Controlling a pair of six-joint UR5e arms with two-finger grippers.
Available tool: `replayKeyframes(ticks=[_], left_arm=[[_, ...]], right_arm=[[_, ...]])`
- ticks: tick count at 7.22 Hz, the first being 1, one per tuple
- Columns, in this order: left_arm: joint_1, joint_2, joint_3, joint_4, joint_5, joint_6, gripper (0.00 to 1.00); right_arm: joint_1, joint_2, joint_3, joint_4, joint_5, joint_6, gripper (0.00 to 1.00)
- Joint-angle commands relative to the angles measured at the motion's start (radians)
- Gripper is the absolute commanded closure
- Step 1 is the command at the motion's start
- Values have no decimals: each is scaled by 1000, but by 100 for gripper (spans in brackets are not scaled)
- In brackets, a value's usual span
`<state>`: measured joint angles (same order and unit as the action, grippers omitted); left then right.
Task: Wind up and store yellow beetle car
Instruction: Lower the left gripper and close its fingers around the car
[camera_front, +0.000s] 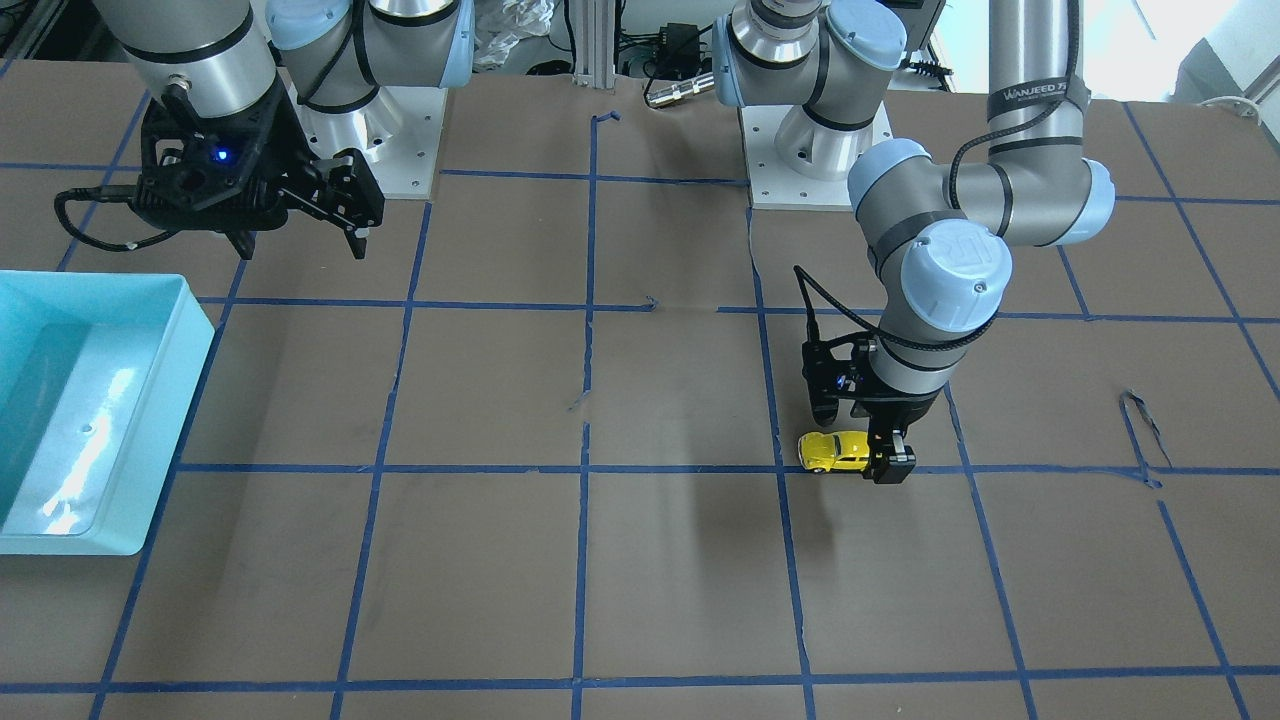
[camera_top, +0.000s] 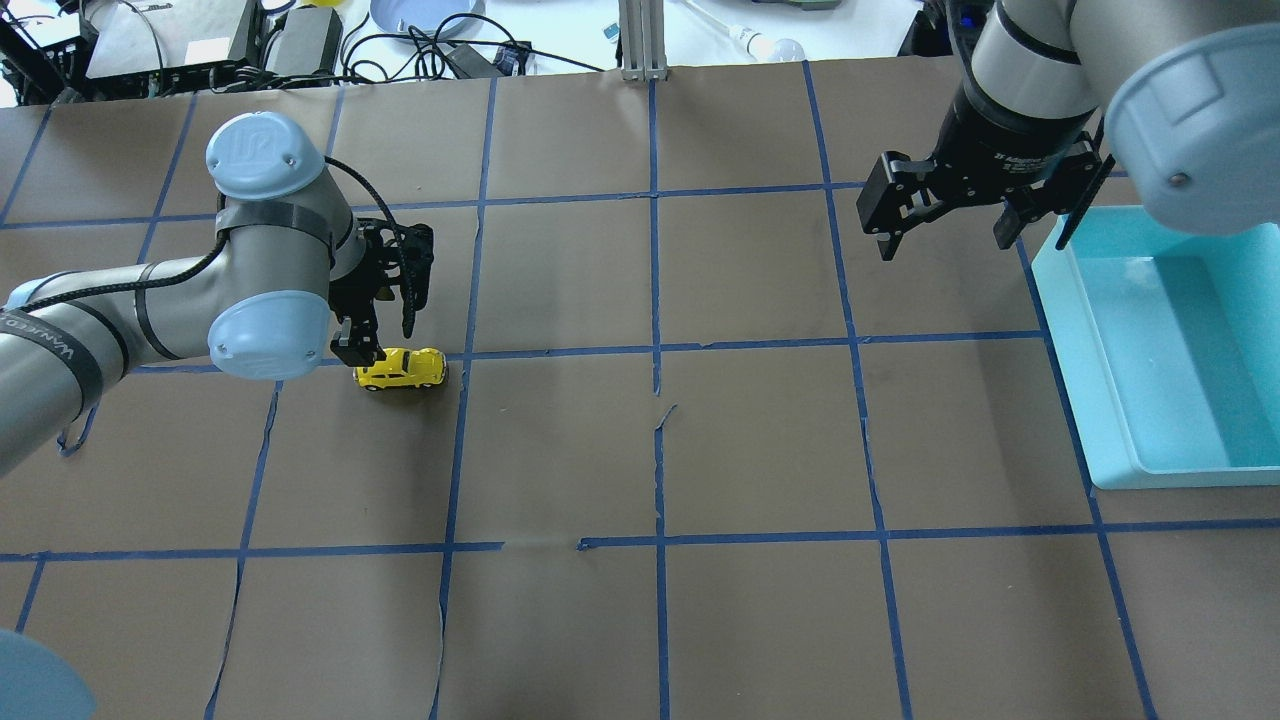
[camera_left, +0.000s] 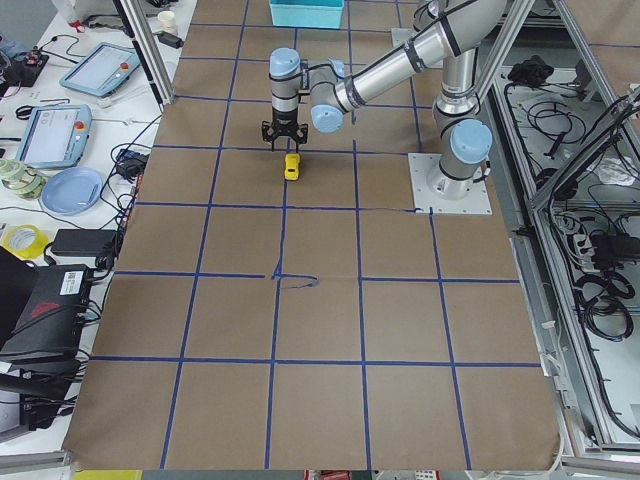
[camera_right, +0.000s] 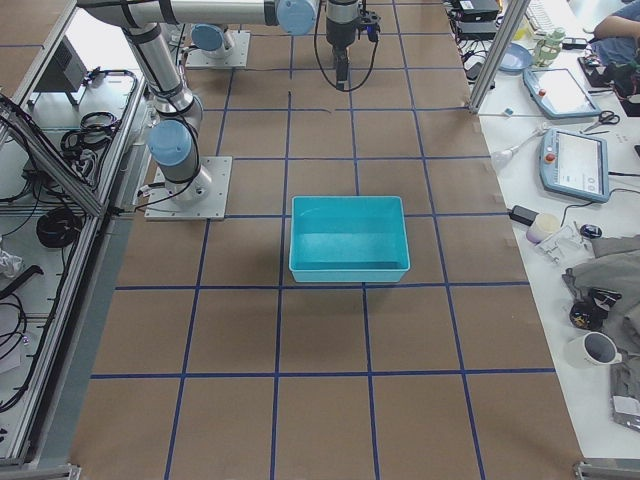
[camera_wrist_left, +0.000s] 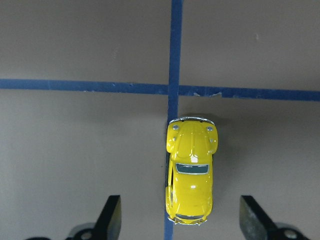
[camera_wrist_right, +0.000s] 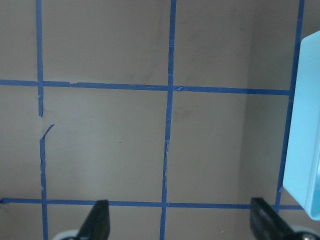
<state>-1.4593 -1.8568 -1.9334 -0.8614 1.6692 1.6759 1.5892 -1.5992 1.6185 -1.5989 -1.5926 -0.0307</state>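
Observation:
The yellow beetle car (camera_wrist_left: 190, 170) stands on its wheels on the brown paper, along a blue tape line. It also shows in the overhead view (camera_top: 402, 368) and the front view (camera_front: 835, 452). My left gripper (camera_wrist_left: 181, 227) is open and low over the car's rear end, one finger (camera_wrist_left: 112, 217) on each side, not touching it. It also shows in the overhead view (camera_top: 383, 338) and the front view (camera_front: 882, 457). My right gripper (camera_top: 942, 240) is open and empty, held above the table beside the teal bin (camera_top: 1075, 360).
The teal bin (camera_front: 90, 400) stands on the right part of the table, with nothing showing inside it; its edge shows in the right wrist view (camera_wrist_right: 307, 125). Blue tape lines grid the brown paper. Both arm bases (camera_front: 820, 150) stand at the table's back edge.

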Motion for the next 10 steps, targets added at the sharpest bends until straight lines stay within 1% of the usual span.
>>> replayKeyframes(ticks=[1,2,3,4,5,8,10], left_arm=[[45,-25,-2,9,-6,-2,24],[28,-21,-13,6,-8,-24,33],[5,4,-47,16,-8,-21,34],[7,-19,-53,60,-26,-16,33],[8,-30,-64,112,-72,-15,33],[34,-28,-81,107,-65,-7,33],[34,-48,-82,102,-59,-18,35]], right_arm=[[0,-1,0,2,0,-2,0],[2,-1,1,2,3,-2,0],[0,1,1,-1,3,-2,0],[0,1,0,0,0,-2,0],[0,1,1,-3,0,-2,0],[0,1,1,-3,0,-2,0],[0,1,1,-3,0,-2,0]])
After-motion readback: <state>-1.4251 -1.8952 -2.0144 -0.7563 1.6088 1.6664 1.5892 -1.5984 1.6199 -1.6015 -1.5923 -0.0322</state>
